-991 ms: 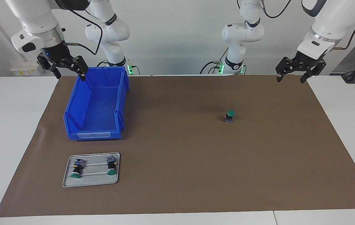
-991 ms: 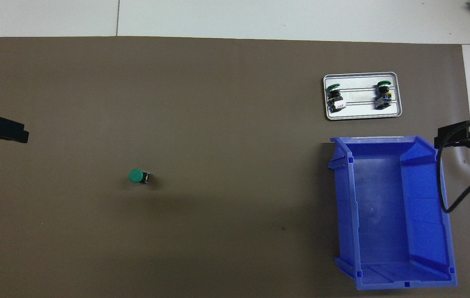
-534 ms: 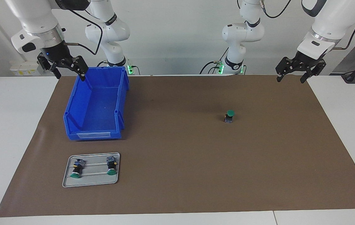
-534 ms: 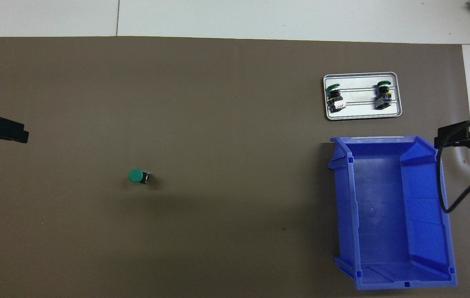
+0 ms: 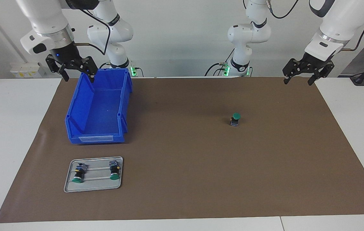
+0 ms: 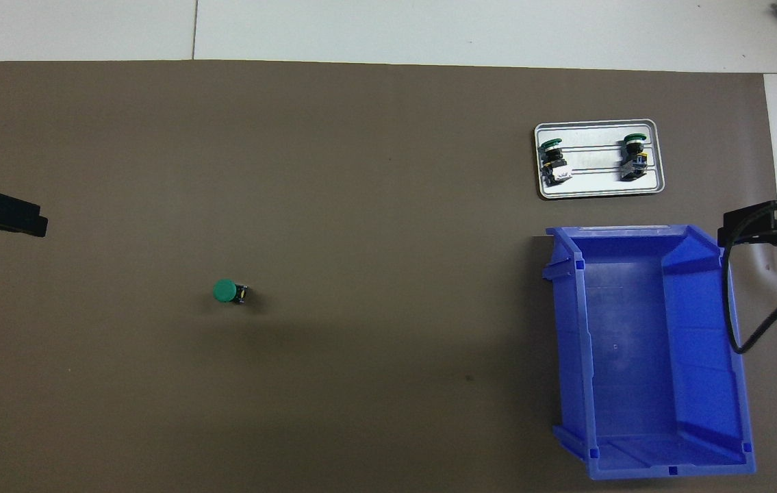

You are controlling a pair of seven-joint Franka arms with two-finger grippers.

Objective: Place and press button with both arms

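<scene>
Button (image 5: pixel 235 119) stands upright on the mat, well apart from the bin (image 5: pixel 97 108), nothing touching it. Right gripper (image 5: pixel 72 65) hangs open over the bin's rim; left gripper (image 5: pixel 308 69) waits, open and empty. I'd say it's early: next, an arm must reach the button.

I can't make out any readable text, brand, number or sign from here. The blue bin (image 5: pixel 98 106) carries a pale label strip (image 5: pixel 95 138) on the end wall farthest from the robots, but I see no legible writing on it. The push-buttons on the metal tray (image 5: pixel 93 185) show nothing I can read either.
</scene>
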